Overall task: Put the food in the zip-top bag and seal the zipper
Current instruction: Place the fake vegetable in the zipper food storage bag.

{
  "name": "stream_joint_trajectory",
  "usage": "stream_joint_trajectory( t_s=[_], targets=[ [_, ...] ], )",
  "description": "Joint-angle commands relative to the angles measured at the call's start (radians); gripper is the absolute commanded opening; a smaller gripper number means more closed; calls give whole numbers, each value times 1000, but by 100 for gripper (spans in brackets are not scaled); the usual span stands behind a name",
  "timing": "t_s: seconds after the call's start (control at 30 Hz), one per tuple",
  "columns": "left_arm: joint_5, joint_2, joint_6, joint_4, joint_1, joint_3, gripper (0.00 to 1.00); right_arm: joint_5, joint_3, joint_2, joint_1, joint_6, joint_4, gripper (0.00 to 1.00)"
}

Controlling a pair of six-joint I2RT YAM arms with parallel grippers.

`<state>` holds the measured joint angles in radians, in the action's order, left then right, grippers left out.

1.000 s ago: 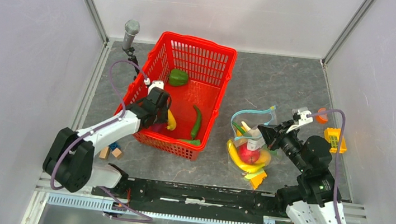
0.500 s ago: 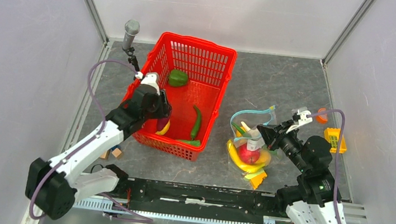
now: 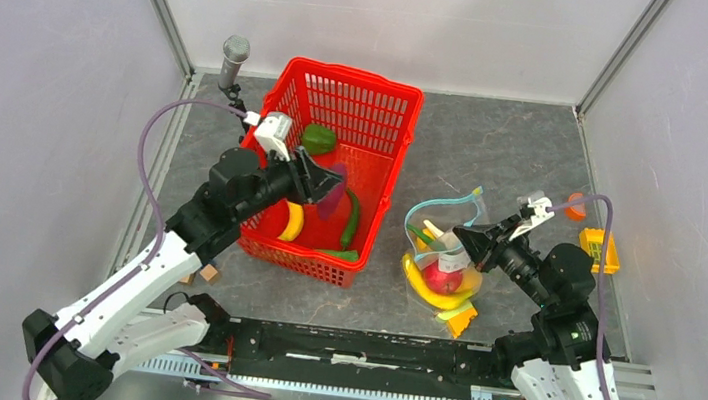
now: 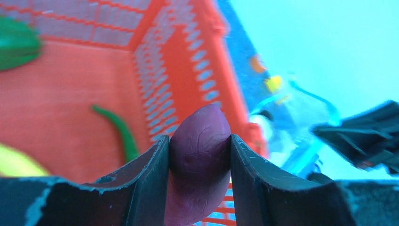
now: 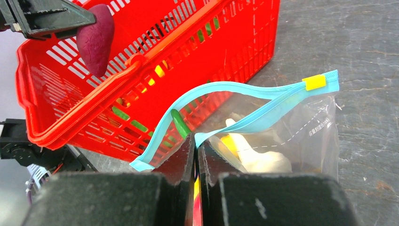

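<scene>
Purple eggplant (image 4: 201,141), we judge light and slick, clenched near one end in left jaws; right jaws pinch the limp zip-top bag (image 5: 308,134) at its zipper (image 5: 235,88).

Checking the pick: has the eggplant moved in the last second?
Yes. Held by the left claw, the eggplant went from the left wall of the red basket toward its middle.

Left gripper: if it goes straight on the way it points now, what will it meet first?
Probably the red basket wall nearest the zip-top bag, near its rim; the held eggplant would touch before the fingers. Depth is unclear: it may pass just above, on to the bag.
</scene>
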<state>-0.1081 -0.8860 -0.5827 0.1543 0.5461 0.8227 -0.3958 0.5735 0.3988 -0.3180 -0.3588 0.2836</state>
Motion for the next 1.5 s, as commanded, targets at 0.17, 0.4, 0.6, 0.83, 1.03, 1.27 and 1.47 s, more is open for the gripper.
stream_joint_trajectory(
  t_s=[0.17,0.4,0.6,0.83,1.03,1.27,1.47],
  targets=[
    [5,-165,82,-286,380,259,24,-109,68,2,1,18,-60,8],
    [104,-356,155,-435,497,295,25,-137,84,-26,1,20,-51,8],
    [176,-453,163,-502,548,286,25,-135,103,-50,0,25,-42,8],
    [210,-512,192,-462,570,296,29,-120,96,-59,1,20,-52,8],
    [207,-556,202,-355,570,320,38,-58,90,-86,1,-5,-84,8],
    [113,-578,213,-275,571,388,82,14,56,-111,1,-46,-107,7],
    [60,-469,225,-280,572,362,100,135,44,-126,1,-44,-58,7]
  ],
)
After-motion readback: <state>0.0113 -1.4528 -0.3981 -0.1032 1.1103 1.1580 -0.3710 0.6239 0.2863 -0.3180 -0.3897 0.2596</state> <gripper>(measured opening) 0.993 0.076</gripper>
